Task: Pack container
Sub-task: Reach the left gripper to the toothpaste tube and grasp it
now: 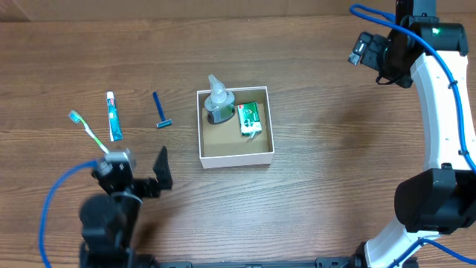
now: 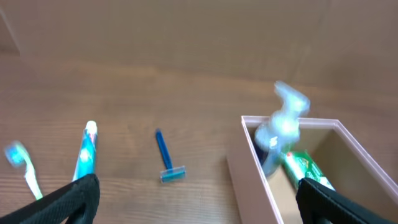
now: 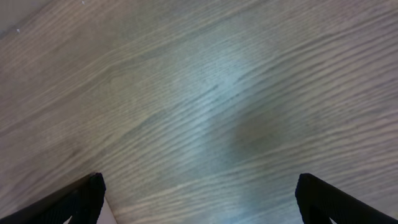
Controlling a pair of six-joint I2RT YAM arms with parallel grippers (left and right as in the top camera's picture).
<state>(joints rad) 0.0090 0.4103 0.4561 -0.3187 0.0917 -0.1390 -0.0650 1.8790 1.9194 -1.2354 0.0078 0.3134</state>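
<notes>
The container [image 1: 235,157], a shallow white box with a brown inside, sits mid-table and holds a clear pump bottle [image 1: 219,103] and a green packet [image 1: 249,118]. It also shows in the left wrist view [image 2: 249,168], with the bottle [image 2: 280,127] and packet [image 2: 303,167] inside. Left of it lie a blue razor [image 1: 161,110], a toothpaste tube [image 1: 113,116] and a toothbrush [image 1: 89,131]. My left gripper [image 1: 137,171] is open and empty, near the front left, below the toothbrush. My right gripper [image 1: 364,50] is open over bare table at the far right.
The wooden table [image 1: 335,141] spreads around the box. The right wrist view shows only wood grain [image 3: 205,106]. Blue cables run along both arms.
</notes>
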